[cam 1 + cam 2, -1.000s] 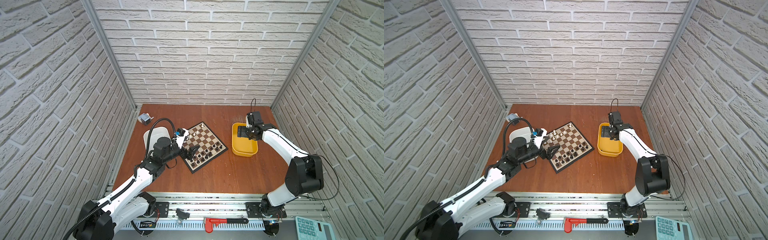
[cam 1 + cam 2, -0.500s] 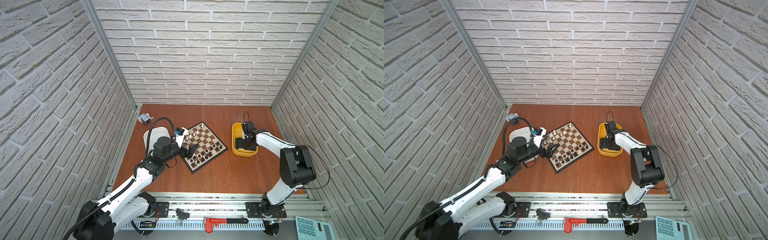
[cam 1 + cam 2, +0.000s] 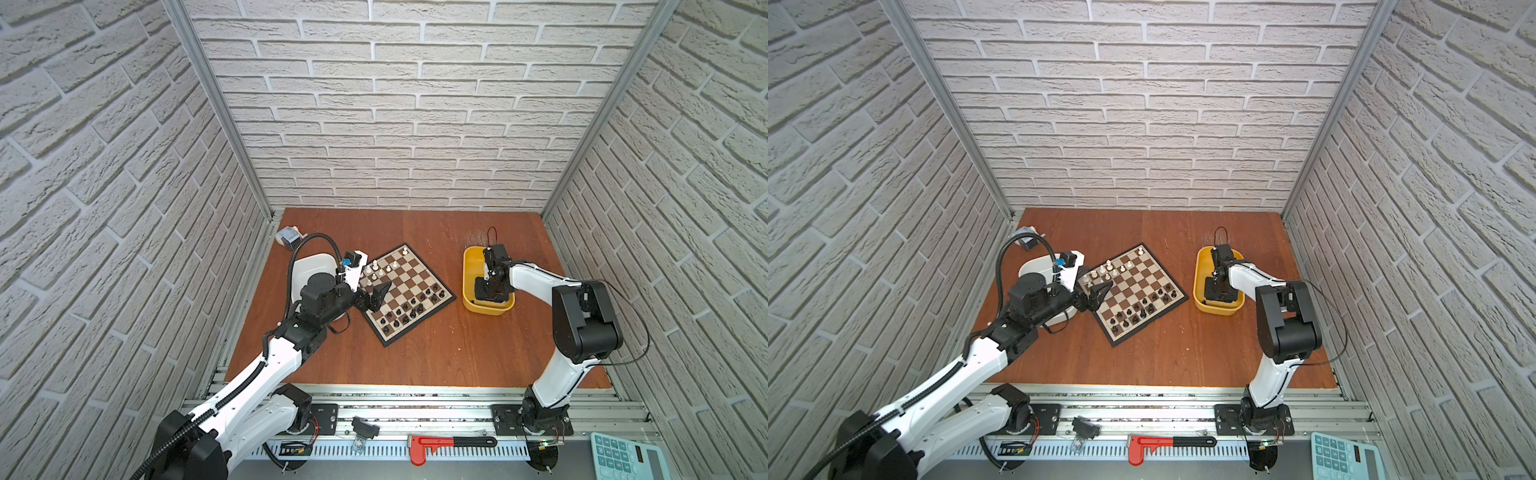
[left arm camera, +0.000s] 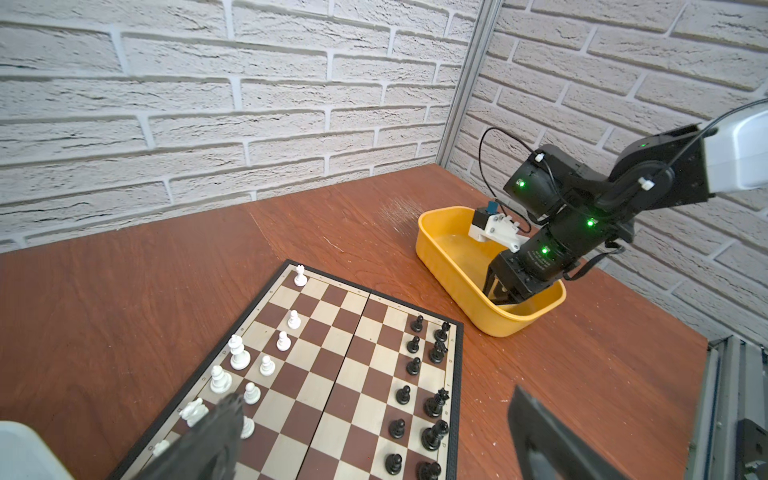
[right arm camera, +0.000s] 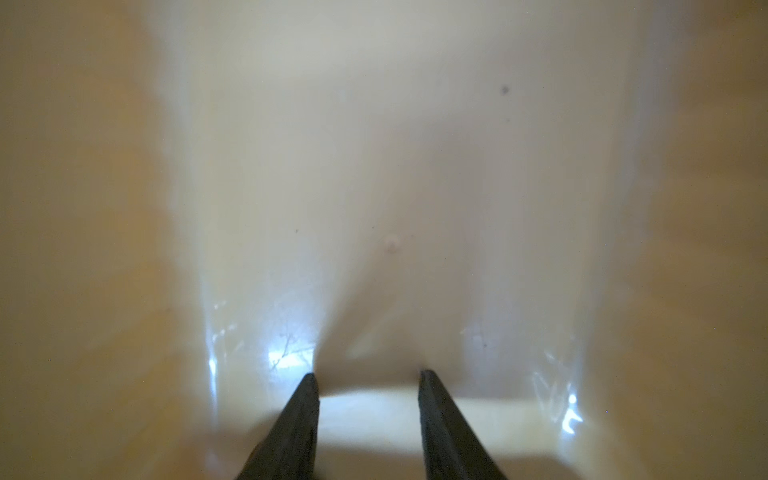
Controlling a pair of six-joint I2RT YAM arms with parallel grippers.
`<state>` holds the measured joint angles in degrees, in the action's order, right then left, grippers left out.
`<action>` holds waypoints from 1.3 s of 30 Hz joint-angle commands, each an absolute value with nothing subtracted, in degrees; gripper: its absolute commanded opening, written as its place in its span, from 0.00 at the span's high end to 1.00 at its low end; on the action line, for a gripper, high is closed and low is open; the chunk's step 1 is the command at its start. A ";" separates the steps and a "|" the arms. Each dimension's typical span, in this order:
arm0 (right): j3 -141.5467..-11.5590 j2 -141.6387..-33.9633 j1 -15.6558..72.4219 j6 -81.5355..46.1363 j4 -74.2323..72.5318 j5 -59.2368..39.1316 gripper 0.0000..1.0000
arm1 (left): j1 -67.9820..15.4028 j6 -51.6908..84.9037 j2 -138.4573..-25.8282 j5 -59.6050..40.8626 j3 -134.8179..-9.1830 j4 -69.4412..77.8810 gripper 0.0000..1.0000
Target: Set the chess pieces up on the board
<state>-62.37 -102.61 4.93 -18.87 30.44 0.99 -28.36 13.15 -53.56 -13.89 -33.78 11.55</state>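
The board (image 3: pixel 409 286) (image 3: pixel 1133 286) (image 4: pixel 332 365) lies turned at an angle in the middle of the table. Several white chess pieces (image 3: pixel 376 266) (image 4: pixel 239 353) stand along its left side and several black ones (image 3: pixel 415 309) (image 4: pixel 434 403) along the opposite side. My left gripper (image 3: pixel 376 296) (image 3: pixel 1096 293) (image 4: pixel 374 432) hovers open over the board's near-left corner, beside the white pieces, holding nothing. My right gripper (image 3: pixel 490 295) (image 3: pixel 1214 297) (image 4: pixel 500 297) (image 5: pixel 368 374) points down inside the yellow tub (image 3: pixel 469 266) (image 5: pixel 83 208). Its fingertips stand a little apart near the tub's floor with nothing between them.
A white tub (image 3: pixel 309 266) (image 3: pixel 1038 266) sits left of the board, partly under my left arm. A small grey box (image 3: pixel 286 237) stands at the back left corner. A red clamp (image 3: pixel 449 442) and a calculator (image 3: pixel 623 457) lie in front, off the table.
My right gripper has dropped from above the yellow tub's far end down into it, and its jaws have narrowed. The left arm has barely moved.
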 commanded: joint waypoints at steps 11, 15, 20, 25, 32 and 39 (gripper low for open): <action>-66.15 -99.96 2.84 -19.50 22.54 -3.91 0.78 | -27.95 15.00 -54.57 -11.98 -34.72 12.71 0.02; -64.54 -90.80 -0.27 -21.89 24.53 -4.01 0.45 | -28.00 15.95 -55.39 -11.69 -34.64 12.17 0.02; -59.20 -81.85 -7.31 -27.22 30.97 -3.50 0.37 | -27.94 15.84 -55.73 -11.38 -34.06 11.52 0.01; -53.63 -76.61 -11.52 -28.84 32.18 -2.89 0.45 | -27.89 15.12 -55.46 -11.54 -32.80 11.36 0.02; -47.77 -76.60 -11.64 -30.23 31.53 -6.80 0.40 | -27.95 14.67 -54.19 -11.60 -32.05 11.43 0.02; -46.36 -79.62 -11.68 -30.76 29.89 -5.29 0.56 | -27.94 14.93 -53.15 -12.04 -31.90 12.23 0.02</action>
